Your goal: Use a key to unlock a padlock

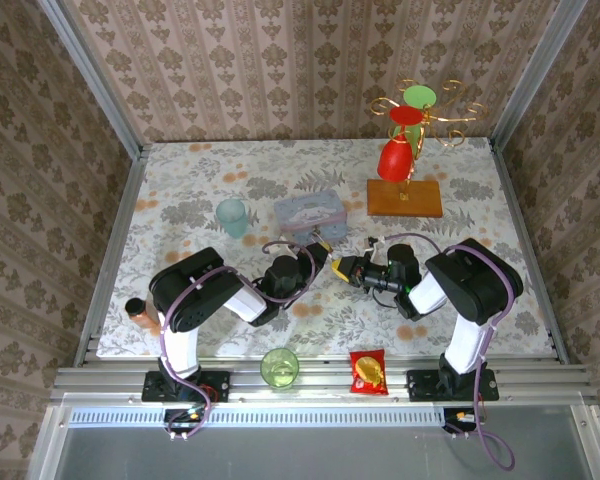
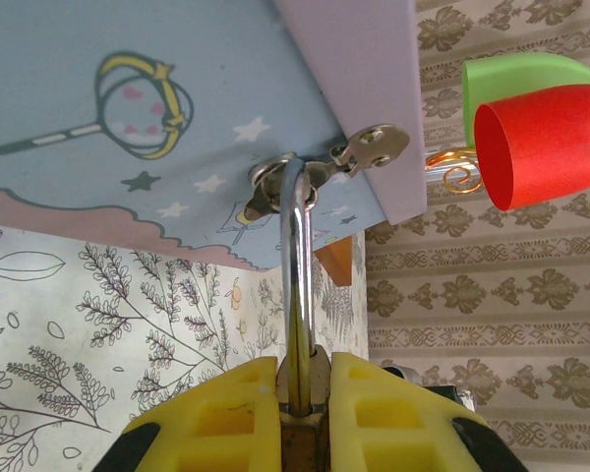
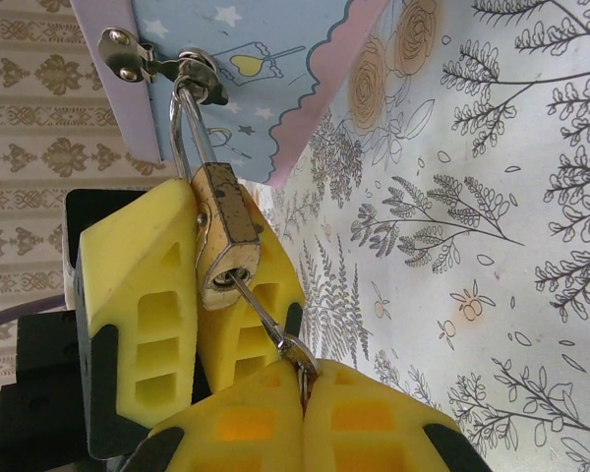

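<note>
Between the left gripper's (image 2: 303,391) closed fingers sits the small brass padlock (image 3: 226,231), hooked to the pale blue tin (image 2: 128,147); the right gripper (image 3: 303,403) pinches the thin silvery key (image 3: 259,310), seated in the keyhole. An off-axis twist could bend it!

Both my arms are black at the joints with white link tubes: left arm (image 1: 195,300), right arm (image 1: 470,285). A lilac cable (image 1: 285,243) loops along each and trails out at 6 o'clock below the bases. The left gripper (image 2: 303,379) and right gripper (image 3: 303,388) wear yellow moulded fingers (image 2: 226,413) with rectangular pockets, black-backed at 4 and 8 o'clock on my left wrist feed.
</note>
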### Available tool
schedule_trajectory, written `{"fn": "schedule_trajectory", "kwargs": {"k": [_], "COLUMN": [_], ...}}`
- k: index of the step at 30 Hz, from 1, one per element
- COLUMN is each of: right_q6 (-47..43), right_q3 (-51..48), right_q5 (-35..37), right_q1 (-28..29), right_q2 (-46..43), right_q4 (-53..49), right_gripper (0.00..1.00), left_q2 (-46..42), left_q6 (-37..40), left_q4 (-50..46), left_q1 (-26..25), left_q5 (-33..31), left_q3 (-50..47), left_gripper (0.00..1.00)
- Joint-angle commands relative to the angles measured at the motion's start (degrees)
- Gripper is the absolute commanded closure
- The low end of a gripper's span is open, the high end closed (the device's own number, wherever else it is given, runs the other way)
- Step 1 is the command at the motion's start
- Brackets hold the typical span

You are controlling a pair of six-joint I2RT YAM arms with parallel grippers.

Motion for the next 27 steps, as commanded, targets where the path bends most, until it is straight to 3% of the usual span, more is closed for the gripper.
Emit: {"fn": "schedule_trajectory", "kwargs": {"k": [1, 27], "right_q6": [-2.96, 0.31], "right_q3": [2.96, 4.07], "right_q5": [1.01, -4.38], "right_q1": [-0.45, -3.15], "right_q2": [0.36, -3.83], "right_q4": [2.09, -3.96], "right_gripper": [1.0, 1.0], "left_q2": [0.17, 1.84], "left_q6": [0.14, 0.3], "left_q4": [4.01, 4.06], "left_q1": [-3.82, -4.07], "left_q5": [7.36, 7.88], "left_q3": [1.68, 1.41], "left_gripper": [1.0, 1.0]}}
